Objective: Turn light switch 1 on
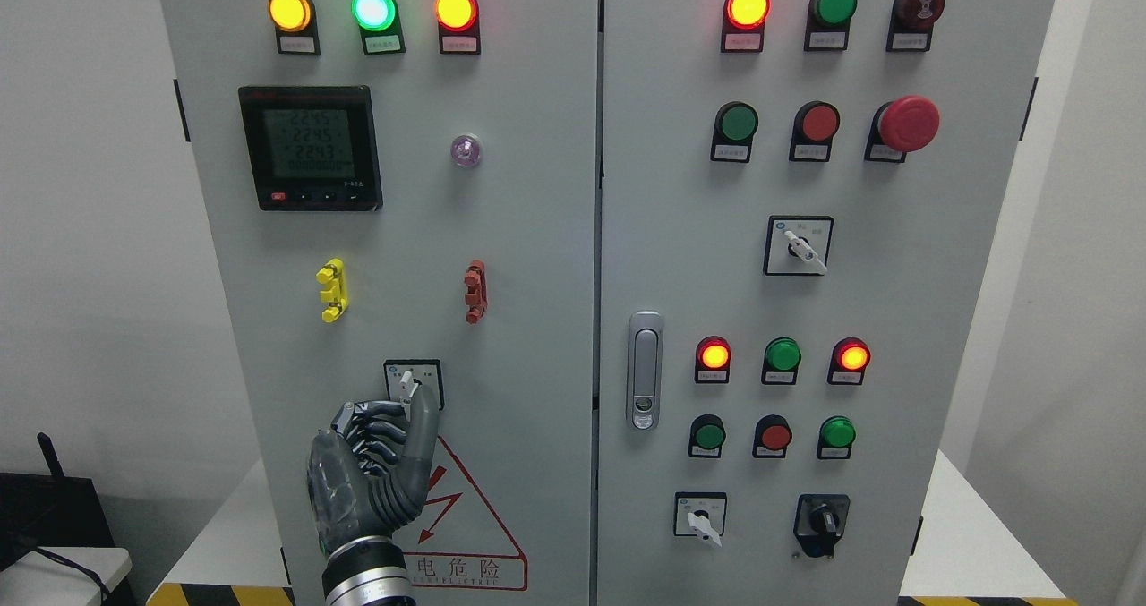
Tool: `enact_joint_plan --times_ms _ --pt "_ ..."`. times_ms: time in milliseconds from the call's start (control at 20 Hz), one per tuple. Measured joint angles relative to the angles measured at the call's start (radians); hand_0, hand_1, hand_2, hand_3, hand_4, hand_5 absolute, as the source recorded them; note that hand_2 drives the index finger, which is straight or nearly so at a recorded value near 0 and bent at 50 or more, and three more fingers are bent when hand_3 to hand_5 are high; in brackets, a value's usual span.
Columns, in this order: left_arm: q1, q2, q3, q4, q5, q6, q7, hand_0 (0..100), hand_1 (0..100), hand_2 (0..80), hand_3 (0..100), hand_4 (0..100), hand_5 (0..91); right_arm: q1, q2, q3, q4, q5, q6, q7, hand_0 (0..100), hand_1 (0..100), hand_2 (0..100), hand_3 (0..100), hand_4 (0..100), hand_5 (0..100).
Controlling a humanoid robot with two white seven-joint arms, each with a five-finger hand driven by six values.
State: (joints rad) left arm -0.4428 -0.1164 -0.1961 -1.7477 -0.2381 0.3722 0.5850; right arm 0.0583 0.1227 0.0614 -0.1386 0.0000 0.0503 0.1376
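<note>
A small rotary switch [412, 380] with a white knob sits in a black-framed plate low on the left cabinet door [528, 257]. My left hand [394, 413] comes up from the bottom edge just below it. Its fingers [367, 431] are curled. The thumb [423, 427] points up, and the knob's lower end is pinched between the thumb and the curled index finger. The knob points roughly upward, slightly tilted. The hand hides the lower part of the switch plate. The right hand is not in view.
The left door carries three lit lamps [373, 9], a digital meter [311, 148], yellow and red clips [331, 289] and a warning triangle [466, 507]. The right door [949, 275] has a handle [645, 370], lamps, push buttons, an emergency stop [907, 123] and three rotary switches [799, 245].
</note>
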Motion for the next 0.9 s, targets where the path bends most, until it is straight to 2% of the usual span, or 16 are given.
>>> enact_joint_plan --times_ms 350,900 --pt "-0.001 0.0 0.0 -0.007 0.001 0.039 -0.016 15 34 53.3 80 89 87.4 0.0 0.0 0.0 0.0 0.0 0.0 0.002 12 39 0 0 0 0" --pt "-0.004 0.0 0.001 -0.016 0.0 0.048 -0.016 18 31 53.9 80 89 87.2 0.0 0.0 0.0 0.0 0.0 0.0 0.001 12 39 0 0 0 0"
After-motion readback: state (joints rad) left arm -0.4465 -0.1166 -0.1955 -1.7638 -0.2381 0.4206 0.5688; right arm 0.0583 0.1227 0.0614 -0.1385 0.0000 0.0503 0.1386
